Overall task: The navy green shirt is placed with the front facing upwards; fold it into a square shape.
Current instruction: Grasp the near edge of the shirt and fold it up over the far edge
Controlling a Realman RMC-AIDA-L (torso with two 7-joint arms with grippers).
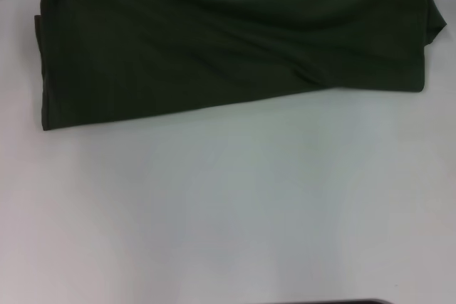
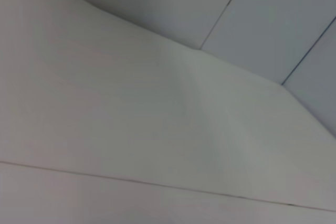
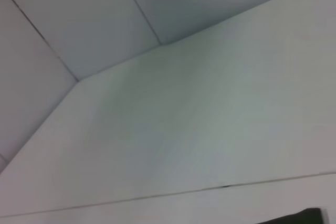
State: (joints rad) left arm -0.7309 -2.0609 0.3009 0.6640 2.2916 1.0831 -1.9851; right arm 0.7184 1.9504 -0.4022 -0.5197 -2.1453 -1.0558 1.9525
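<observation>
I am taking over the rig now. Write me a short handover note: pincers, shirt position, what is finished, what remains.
Pincers: the left partly shows in the head view; both wrist cameras see mostly bare white surface.
Shirt: the navy green shirt lies at the far side of the white table, already folded into a wide band, with diagonal creases. No letters or collar show.
Done: at least one fold.
Left: it is a long rectangle, not a square, so fold it across its length and smooth the creases.

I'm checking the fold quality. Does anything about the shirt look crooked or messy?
Yes. The navy green shirt lies as a wide band, not a square; diagonal creases cross it and its near edge slants across the table. The left gripper is partly in view.
</observation>
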